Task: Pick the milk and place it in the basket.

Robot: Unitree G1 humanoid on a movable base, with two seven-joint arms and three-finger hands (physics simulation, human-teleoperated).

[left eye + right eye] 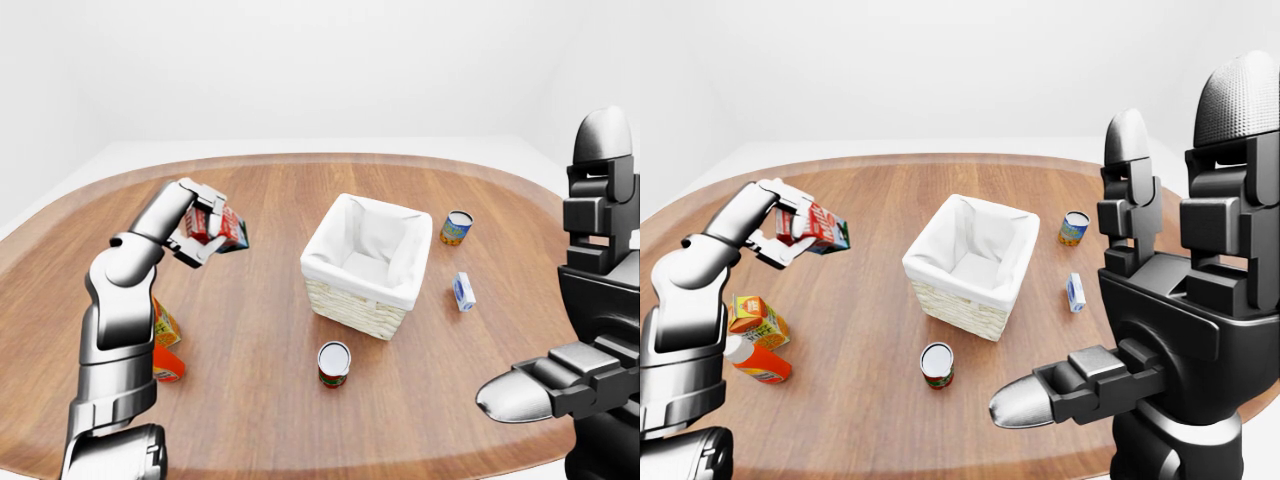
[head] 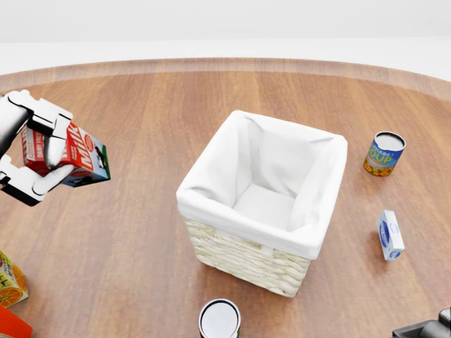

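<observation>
In the left-eye view the left hand (image 1: 200, 232) has its three fingers closed round the milk (image 1: 222, 226), a red and white carton held off the table (image 1: 260, 330) and well to the left of the basket (image 1: 367, 265). The carry should bring the carton right and keep it higher than the white liner rim, since a low approach would likely knock the near-left corner. In the head view the milk (image 2: 74, 156) sits tilted in the left hand (image 2: 35, 165), one finger across its face; the grip looks firm, so I would level the carton over the open middle of the basket (image 2: 262, 201) before opening the fingers. The soup can (image 2: 385, 153), the small blue box (image 2: 390, 235) and the near can (image 2: 219, 319) lie clear of that path. In the right-eye view the right hand (image 1: 1080, 385) hangs near the camera, fingers spread and holding nothing, and can stay put.
</observation>
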